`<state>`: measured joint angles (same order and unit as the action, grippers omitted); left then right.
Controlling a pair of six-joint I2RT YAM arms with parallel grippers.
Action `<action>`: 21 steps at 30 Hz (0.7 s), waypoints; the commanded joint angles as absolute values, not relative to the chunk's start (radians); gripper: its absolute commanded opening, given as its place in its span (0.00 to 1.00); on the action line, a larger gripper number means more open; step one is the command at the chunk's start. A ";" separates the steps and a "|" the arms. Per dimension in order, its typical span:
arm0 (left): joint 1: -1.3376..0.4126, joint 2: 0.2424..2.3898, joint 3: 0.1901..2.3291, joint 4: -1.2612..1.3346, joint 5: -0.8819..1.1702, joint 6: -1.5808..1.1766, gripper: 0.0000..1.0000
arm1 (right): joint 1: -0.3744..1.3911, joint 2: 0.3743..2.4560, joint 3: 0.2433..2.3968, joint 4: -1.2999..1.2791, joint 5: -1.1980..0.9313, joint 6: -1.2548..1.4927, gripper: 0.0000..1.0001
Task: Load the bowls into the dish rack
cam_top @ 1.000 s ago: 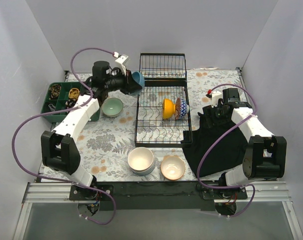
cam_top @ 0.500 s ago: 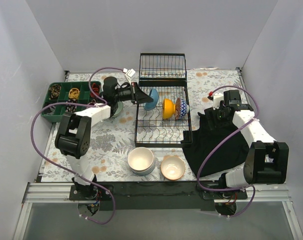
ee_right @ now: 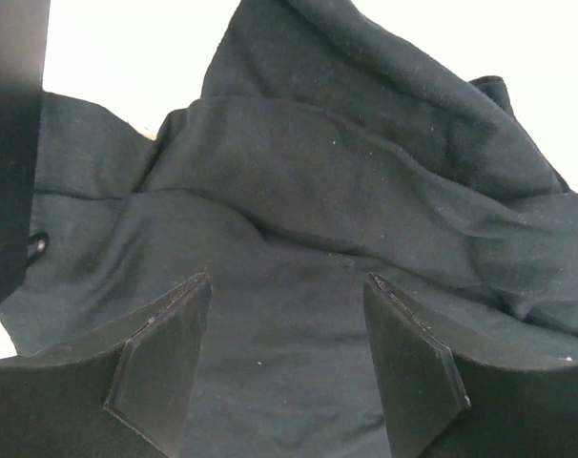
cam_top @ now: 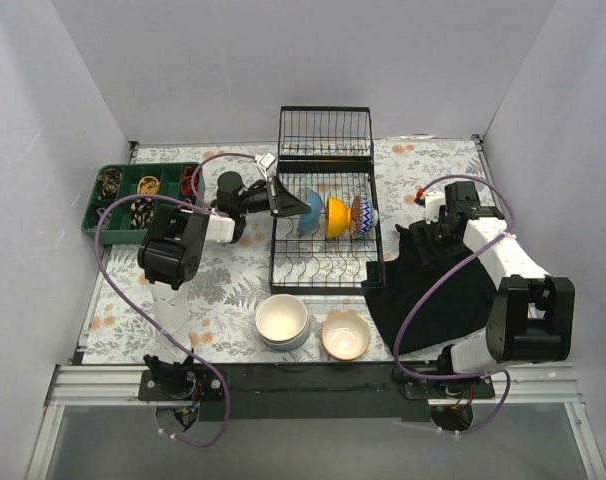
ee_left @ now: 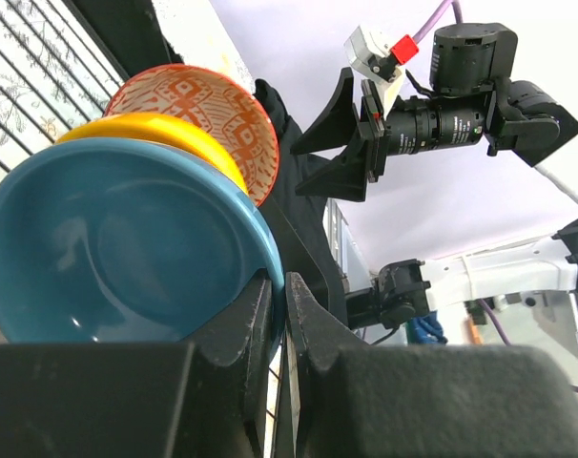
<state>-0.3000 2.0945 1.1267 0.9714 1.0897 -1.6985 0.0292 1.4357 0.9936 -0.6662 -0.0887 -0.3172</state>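
A: State of left gripper [ee_left: 278, 291]?
B: Pinched tight on rim of blue bowl [ee_left: 117, 243], at its lower right edge in the wrist view.
A: Bowl location?
B: Stands on edge over dish rack [cam_top: 323, 262], centre of top view. Sits just left of orange-yellow bowl [cam_top: 335, 217], with red-patterned bowl [cam_top: 362, 216] next on the right. Cannot tell whether seated in the slots.
A: And right gripper [ee_right: 287, 286]?
B: Spread wide, gripping nothing. Hangs over black cloth [ee_right: 327, 191], right of rack in top view.
A: Other bowls?
B: Cream-white bowl [cam_top: 281, 317] stacked on another, tan bowl [cam_top: 345, 335] just beside it. Both lower centre on floral table [cam_top: 213, 290], outside rack. Green tray [cam_top: 118, 195] at upper left.
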 commanded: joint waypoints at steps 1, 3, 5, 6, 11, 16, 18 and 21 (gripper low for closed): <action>-0.313 2.106 1.163 1.100 1.097 -1.763 0.00 | 0.034 1.448 1.045 -0.689 -0.075 -0.327 0.73; -0.321 2.117 1.164 1.106 1.089 -1.775 0.00 | 0.034 1.451 1.045 -0.690 -0.072 -0.328 0.73; -0.325 2.131 1.158 1.127 1.066 -1.795 0.00 | 0.032 1.451 1.045 -0.690 -0.069 -0.328 0.73; -0.327 2.132 1.155 1.132 1.057 -1.808 0.00 | 0.035 1.451 1.045 -0.690 -0.066 -0.330 0.73; -0.339 2.146 1.121 1.143 0.976 -1.845 0.00 | 0.034 1.454 1.042 -0.695 -0.063 -0.331 0.73; -0.339 2.125 1.083 1.080 0.908 -1.818 0.00 | 0.034 1.460 1.049 -0.695 -0.064 -0.331 0.73; -0.339 2.118 1.069 1.062 0.879 -1.813 0.00 | 0.034 1.465 1.054 -0.695 -0.066 -0.333 0.73; -0.337 2.109 1.051 1.026 0.845 -1.812 0.00 | 0.034 1.470 1.055 -0.693 -0.071 -0.331 0.73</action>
<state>-0.3389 2.1490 1.0836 1.0962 0.9421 -1.8389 0.0292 1.4643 1.0115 -0.6857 -0.0700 -0.3202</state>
